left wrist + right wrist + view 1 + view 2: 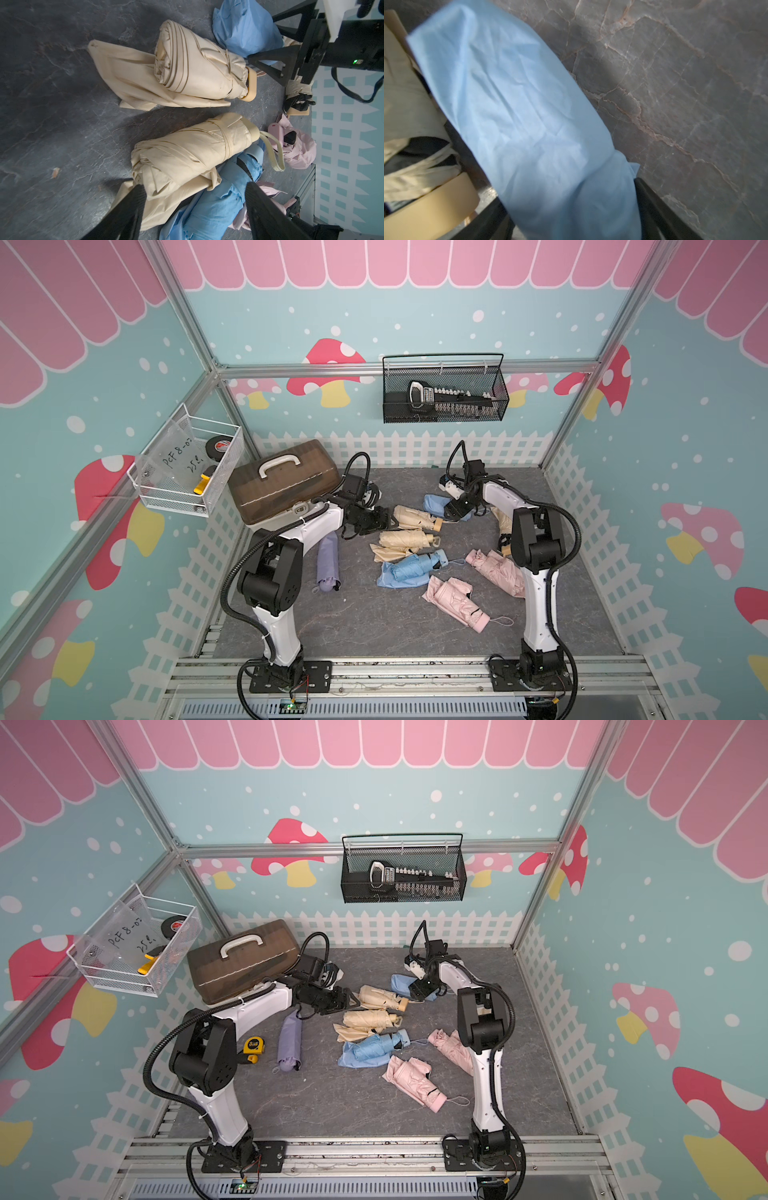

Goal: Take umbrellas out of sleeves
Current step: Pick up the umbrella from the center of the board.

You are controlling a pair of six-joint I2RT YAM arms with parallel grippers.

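With the grey table [374, 626] read as a clock face in both top views, twelve at its far edge, the left arm [291, 539] rises from seven, folds at the elbow and stretches low toward the centre. The right arm [536, 539] rises from five, its elbow high at three and its forearm doubling back toward one. Most umbrellas [457, 601] lie clustered from the centre to four. The left gripper [392, 521], jaws apart, sits just beside the nine-o'clock end of a beige umbrella [415, 517]. The right gripper [449, 514] straddles a bulging blue sleeve [434, 503] at one. Whether it pinches, I cannot tell.
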